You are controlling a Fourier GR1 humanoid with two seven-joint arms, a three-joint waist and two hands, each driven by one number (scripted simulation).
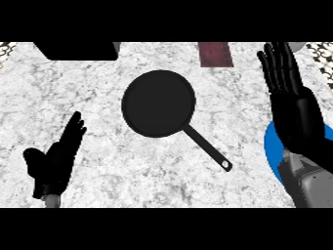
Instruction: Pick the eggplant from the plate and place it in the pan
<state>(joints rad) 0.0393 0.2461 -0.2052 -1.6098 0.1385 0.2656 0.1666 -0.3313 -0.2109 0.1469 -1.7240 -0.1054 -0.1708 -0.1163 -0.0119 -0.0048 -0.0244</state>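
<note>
Can't spot the eggplant, so can't tell where it sits. The blue plate [273,151], just right of the pan [158,102], is mostly hidden under the right forearm. The pan's inside looks plain black, and its handle angles toward the plate. The right hand [280,68] is right of the pan, fingers straight, gripping nothing. The left hand [53,161] rests relaxed lower left of the pan. A dark box [79,50] and a maroon block [216,53] sit beyond the pan.
</note>
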